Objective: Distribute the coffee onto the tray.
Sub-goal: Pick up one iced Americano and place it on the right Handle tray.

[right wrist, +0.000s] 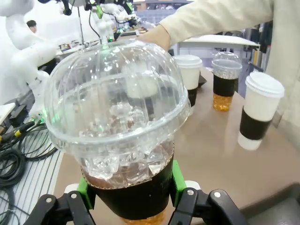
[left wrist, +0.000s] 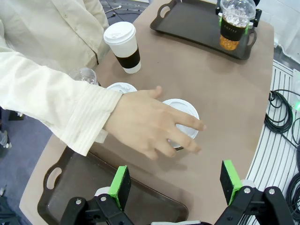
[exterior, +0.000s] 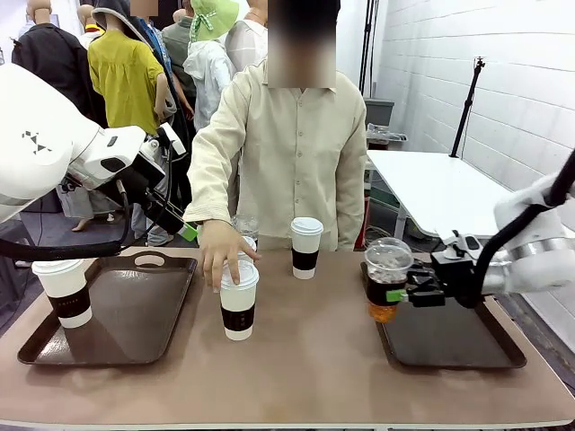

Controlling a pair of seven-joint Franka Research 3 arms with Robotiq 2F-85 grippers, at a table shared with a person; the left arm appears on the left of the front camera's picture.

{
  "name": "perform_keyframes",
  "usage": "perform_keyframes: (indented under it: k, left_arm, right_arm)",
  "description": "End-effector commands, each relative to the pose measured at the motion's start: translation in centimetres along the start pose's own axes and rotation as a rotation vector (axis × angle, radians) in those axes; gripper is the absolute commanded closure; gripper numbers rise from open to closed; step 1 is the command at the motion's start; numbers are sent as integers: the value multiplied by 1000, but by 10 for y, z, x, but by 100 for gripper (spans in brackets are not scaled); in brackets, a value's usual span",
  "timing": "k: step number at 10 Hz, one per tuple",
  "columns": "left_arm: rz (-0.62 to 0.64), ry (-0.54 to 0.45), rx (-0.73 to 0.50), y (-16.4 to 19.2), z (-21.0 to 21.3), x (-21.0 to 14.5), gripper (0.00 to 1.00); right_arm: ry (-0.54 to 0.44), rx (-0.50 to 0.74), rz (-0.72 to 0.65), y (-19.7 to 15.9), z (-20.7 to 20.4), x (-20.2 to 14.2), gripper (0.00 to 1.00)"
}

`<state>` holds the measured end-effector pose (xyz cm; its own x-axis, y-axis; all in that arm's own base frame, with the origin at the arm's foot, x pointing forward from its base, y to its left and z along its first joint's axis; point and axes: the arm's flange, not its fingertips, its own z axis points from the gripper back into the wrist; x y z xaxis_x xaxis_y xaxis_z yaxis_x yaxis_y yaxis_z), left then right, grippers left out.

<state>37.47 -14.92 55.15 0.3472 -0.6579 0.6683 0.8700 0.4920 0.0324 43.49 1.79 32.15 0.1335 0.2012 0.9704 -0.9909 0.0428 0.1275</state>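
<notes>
My right gripper [exterior: 402, 293] [right wrist: 129, 190] is shut on a clear dome-lidded cup [exterior: 387, 279] [right wrist: 125, 126] [left wrist: 233, 24] of iced amber coffee, held upright at the near-left corner of the right tray [exterior: 454, 346]. A person's hand [exterior: 218, 256] [left wrist: 152, 123] rests on the lid of a white paper cup [exterior: 239, 300] [left wrist: 185, 123] at the table's middle. A second white cup [exterior: 305, 247] [left wrist: 123, 47] stands farther back. A third [exterior: 65, 291] stands on the left tray [exterior: 135, 314]. My left gripper [exterior: 178, 223] [left wrist: 175, 183] hangs open above the left tray's far corner, with nothing between its fingers.
Behind the person's hand stand a clear cup [exterior: 244, 226] [left wrist: 84, 75] [right wrist: 226, 84] and one more white lid [left wrist: 121, 87]. The person stands at the far edge, with an arm reaching over the table's middle. Cables [left wrist: 281, 112] lie on the floor beside the table.
</notes>
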Motion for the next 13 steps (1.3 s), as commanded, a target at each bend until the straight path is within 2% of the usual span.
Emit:
perform_keyframes:
  k: [1, 5, 9, 13]
  left_arm:
    - [-4, -3, -10, 2, 0, -1, 0]
    - [-4, -3, -10, 2, 0, -1, 0]
    - [-4, -3, -10, 2, 0, -1, 0]
    - [-4, -3, -10, 2, 0, -1, 0]
  right_arm:
    - [-19, -44, 21, 20, 18, -8, 28]
    - [-11, -85, 36, 34, 52, -44, 28]
    - [-40, -92, 81, 16, 63, -68, 28]
    - [-61, -98, 66, 1, 59, -83, 28]
